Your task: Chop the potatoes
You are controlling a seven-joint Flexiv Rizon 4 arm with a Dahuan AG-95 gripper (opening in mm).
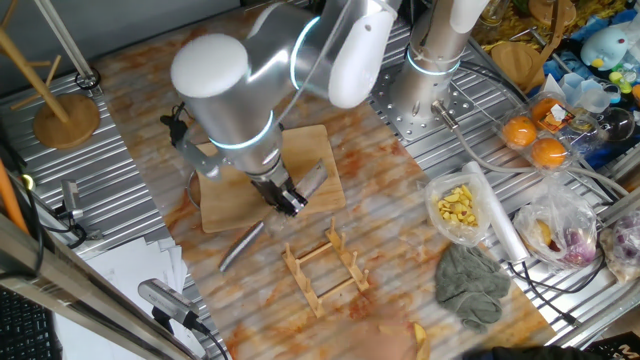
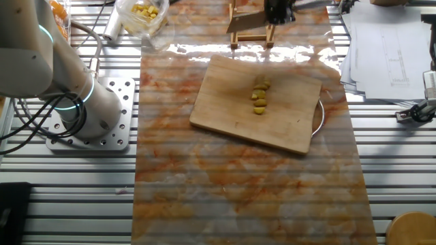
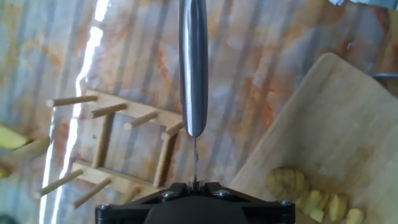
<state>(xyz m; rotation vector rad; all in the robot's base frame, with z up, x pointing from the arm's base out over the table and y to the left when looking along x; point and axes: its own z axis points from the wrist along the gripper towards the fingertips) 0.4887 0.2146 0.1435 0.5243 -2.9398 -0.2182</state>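
End effector [image 3: 194, 185] clenched on knife [image 3: 193, 68]; potatoes [image 2: 260, 98] yellow-olive chunks, clustered on board [image 2: 231, 102].

Potatoes [image 2: 260, 99] on cutting board [image 2: 231, 116], wooden rack [image 2: 249, 27] just beyond.

potatoes [image 3: 311, 198] cut off by the hand view's lower edge, and hidden behind the arm in one fixed view; hand [image 2: 278, 9] cropped by the top edge of the other fixed view, grip unreadable there

yellow-olive potatoes [image 2: 260, 98], tan wood board [image 2: 231, 109], orange-white marbled mat [image 2: 238, 184], silver knife blade [image 3: 193, 62]
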